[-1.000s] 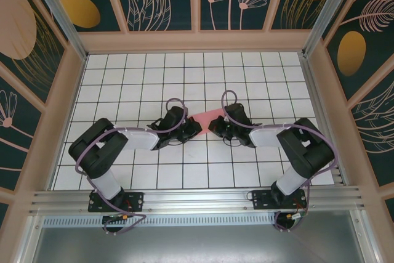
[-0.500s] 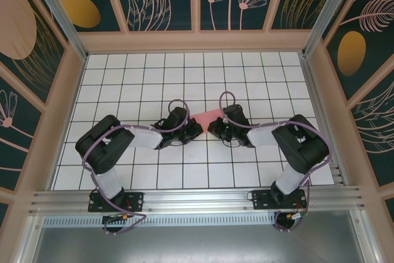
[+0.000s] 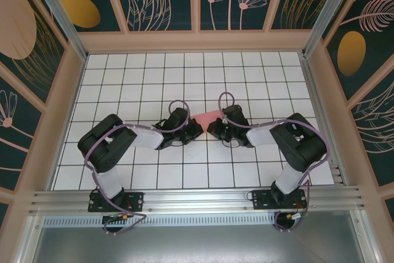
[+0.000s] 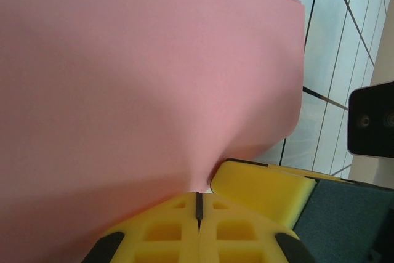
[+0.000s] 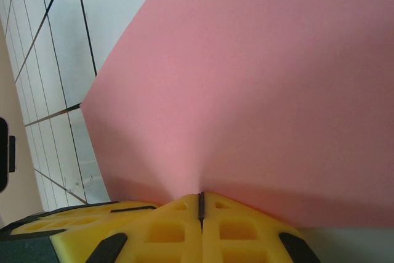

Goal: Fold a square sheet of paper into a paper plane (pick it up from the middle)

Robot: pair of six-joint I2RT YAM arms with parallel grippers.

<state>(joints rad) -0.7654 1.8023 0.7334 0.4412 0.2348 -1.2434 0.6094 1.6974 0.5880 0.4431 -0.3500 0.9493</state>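
Left gripper (image 4: 198,204): the yellow foam pads (image 4: 161,233) are pressed together and pinching the square sheet of paper (image 3: 208,117). You can see the sheet pucker into a small fan right at the seam. The paper sits mid-table (image 3: 154,78), in the gap between the two wrists, with its pink corner showing just beyond them on the far side. From above you can't tell whether it's clear of the tiles. In the left wrist view its right edge bows up over the grid, so at least that side looks lifted. Right gripper (image 5: 200,204): jaws closed too, clamped on the sheet's near edge, with a faint crease running out from the pinch. I read the two bites as close together, near the middle of the sheet rather than at its corners. Handling, as a judgement: treat it as near weightless, thin and floppy, with no stiffness of its own. It'll sag away from any hold, and every pinch leaves a mark. The foam should grip well, so slipping isn't the worry; tearing and stray creases are. Don't pull the grippers apart hard or twist them against each other. For a clean fold, take it by an edge or corner with only a shallow bite, and let the table carry the rest.
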